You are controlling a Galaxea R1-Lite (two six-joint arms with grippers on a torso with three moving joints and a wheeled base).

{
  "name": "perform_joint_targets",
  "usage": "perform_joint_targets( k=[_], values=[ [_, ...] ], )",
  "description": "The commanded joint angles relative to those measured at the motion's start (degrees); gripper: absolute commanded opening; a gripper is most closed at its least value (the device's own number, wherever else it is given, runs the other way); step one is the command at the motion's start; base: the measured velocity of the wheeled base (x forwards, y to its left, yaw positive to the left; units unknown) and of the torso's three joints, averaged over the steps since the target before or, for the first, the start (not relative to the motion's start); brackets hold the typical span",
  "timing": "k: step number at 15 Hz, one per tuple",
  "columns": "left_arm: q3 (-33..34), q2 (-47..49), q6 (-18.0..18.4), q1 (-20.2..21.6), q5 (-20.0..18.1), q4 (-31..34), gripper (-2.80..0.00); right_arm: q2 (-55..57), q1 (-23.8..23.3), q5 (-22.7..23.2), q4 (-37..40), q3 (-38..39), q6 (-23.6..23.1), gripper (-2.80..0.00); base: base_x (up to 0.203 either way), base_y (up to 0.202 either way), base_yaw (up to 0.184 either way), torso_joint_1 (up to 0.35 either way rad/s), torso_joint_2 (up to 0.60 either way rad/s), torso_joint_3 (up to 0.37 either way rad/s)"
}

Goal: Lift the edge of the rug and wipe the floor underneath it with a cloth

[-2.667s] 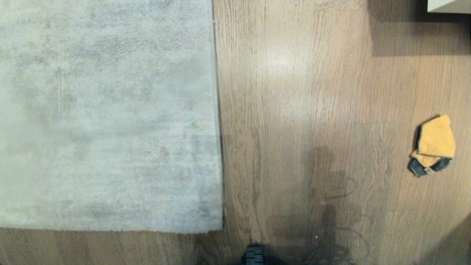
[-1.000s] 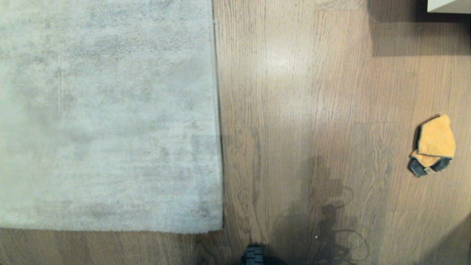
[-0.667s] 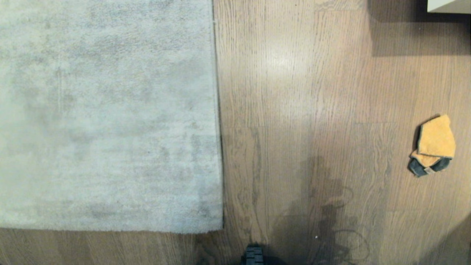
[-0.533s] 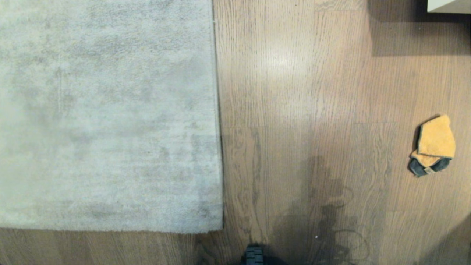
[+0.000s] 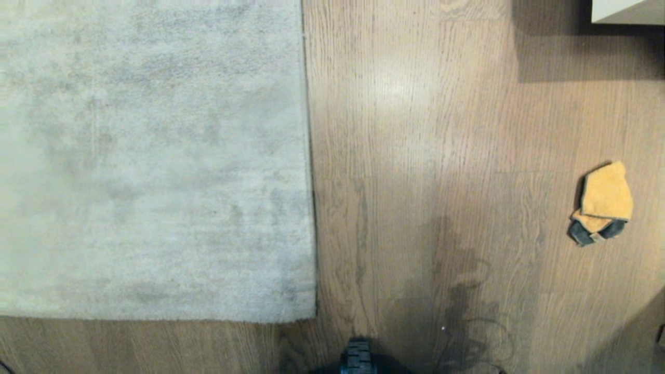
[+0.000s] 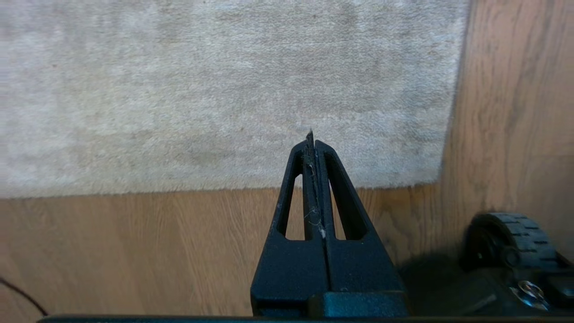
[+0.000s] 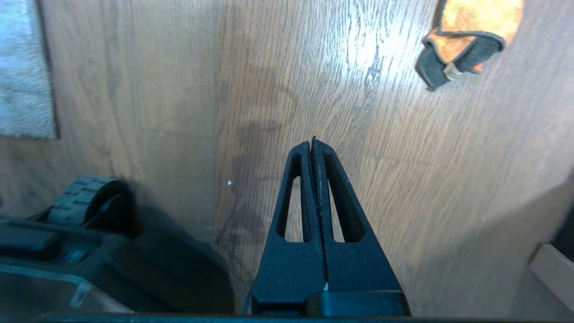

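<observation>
The left gripper (image 6: 314, 139) was closed, its two black fingers (image 6: 325, 179) pressed flat together and holding nothing. It hung above the floor (image 6: 134, 251) with its tip seen over the near border of the rug (image 6: 202, 89). The rug edge (image 6: 224, 190) ran straight across just behind the tip, and the squared corner (image 6: 441, 181) lay off to one side of the gripper, near a black ribbed wheel (image 6: 511, 237) of the base. The rug lay flat, with no part lifted.

The right gripper (image 7: 312, 142) was likewise closed and empty, fingers (image 7: 323, 179) meeting along their whole length. It hung over bare floor (image 7: 179, 89), well apart from the cloth (image 7: 471, 36). The cloth lay ahead of the tip and off to one side: orange, crumpled, with a dark grey underside turned out at one end. A strip of rug (image 7: 22, 67) showed on the opposite side of the gripper, also well apart from it. A wheel (image 7: 85, 197) stood beside the gripper's body.

In the head view neither gripper appeared. The rug (image 5: 156, 156) filled the left part, its long edge (image 5: 310, 156) and corner (image 5: 314, 317) flat on the floor (image 5: 415, 156). The cloth (image 5: 602, 200) lay alone at far right, with bare planks between it and the rug. A pale furniture corner (image 5: 623, 10) stood at upper right.
</observation>
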Motion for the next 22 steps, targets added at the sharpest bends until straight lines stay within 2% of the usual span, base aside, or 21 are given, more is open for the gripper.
perform_joint_targets(
  k=[1,9,22],
  values=[
    [0.0,0.0,0.0,0.0,0.0,0.0,-2.80,0.1,0.0,0.0,0.0,0.0,-0.1,-2.80,0.000,0.000,0.000,-0.036,-0.37,-0.408],
    [0.0,0.0,0.0,0.0,0.0,0.0,-2.80,0.1,0.0,0.0,0.0,0.0,-0.1,-2.80,0.000,0.000,0.000,0.012,-0.43,-0.407],
    [0.0,0.0,0.0,0.0,0.0,0.0,-2.80,0.1,0.0,0.0,0.0,0.0,0.0,-2.80,0.000,0.000,0.000,0.143,-0.51,-0.365]
  ],
)
